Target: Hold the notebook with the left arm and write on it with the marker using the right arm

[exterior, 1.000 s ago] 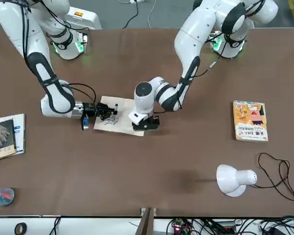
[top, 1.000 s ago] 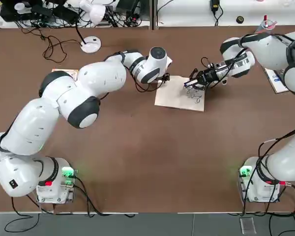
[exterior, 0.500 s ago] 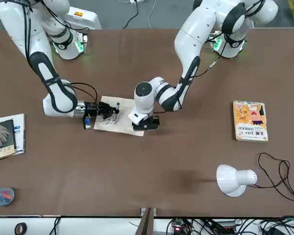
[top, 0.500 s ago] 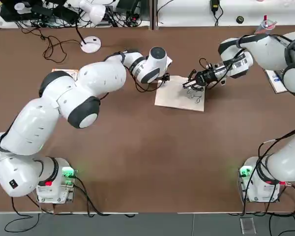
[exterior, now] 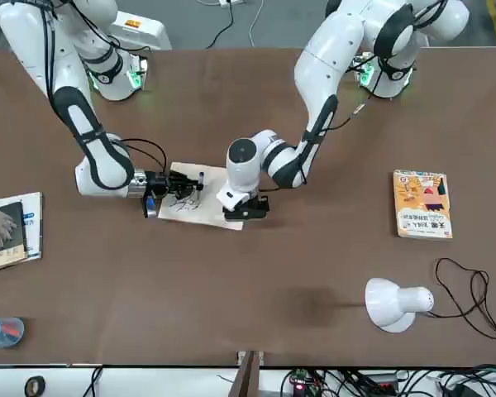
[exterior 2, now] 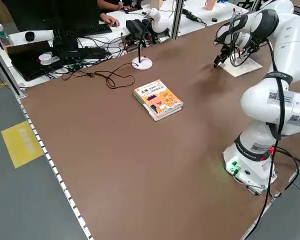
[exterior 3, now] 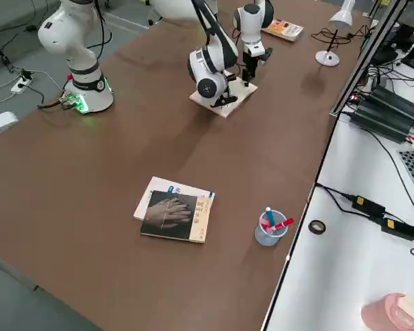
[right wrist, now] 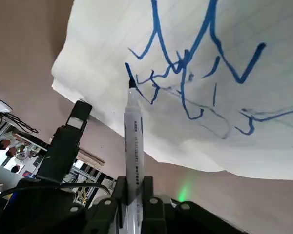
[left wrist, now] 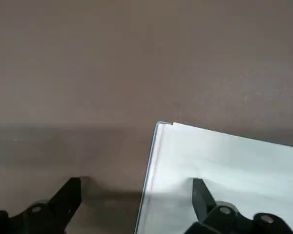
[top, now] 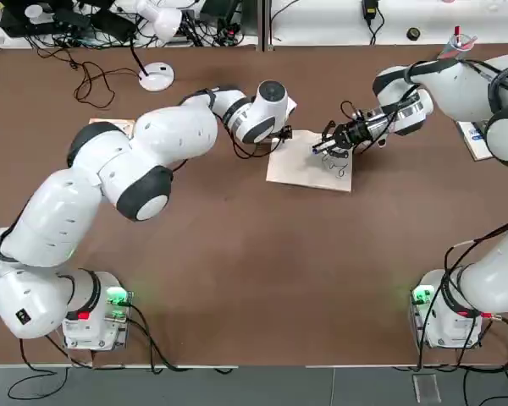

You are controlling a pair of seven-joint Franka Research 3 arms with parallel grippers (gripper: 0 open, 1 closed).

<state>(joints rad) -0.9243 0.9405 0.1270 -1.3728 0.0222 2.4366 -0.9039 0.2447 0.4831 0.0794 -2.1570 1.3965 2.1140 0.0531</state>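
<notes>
In the left wrist view, the left jaws [left wrist: 136, 202] are spread, one over the notebook [left wrist: 185, 185], one over the desk [left wrist: 102, 73] beside it. In the right wrist view, the marker [right wrist: 134, 146] is pinched between the right jaws [right wrist: 133, 195], tip at the page; light, even pressure should be kept.

You have an orange picture book [exterior: 422, 204] near a white lamp [exterior: 390, 304]; across the table, a dark-covered book [exterior 3: 177, 216] overlaps a white one [exterior 3: 159, 186], near a marker cup [exterior 3: 270, 230]. Behind: tangled cables [exterior 2: 107, 75] and a keyboard [exterior 2: 90, 30].
</notes>
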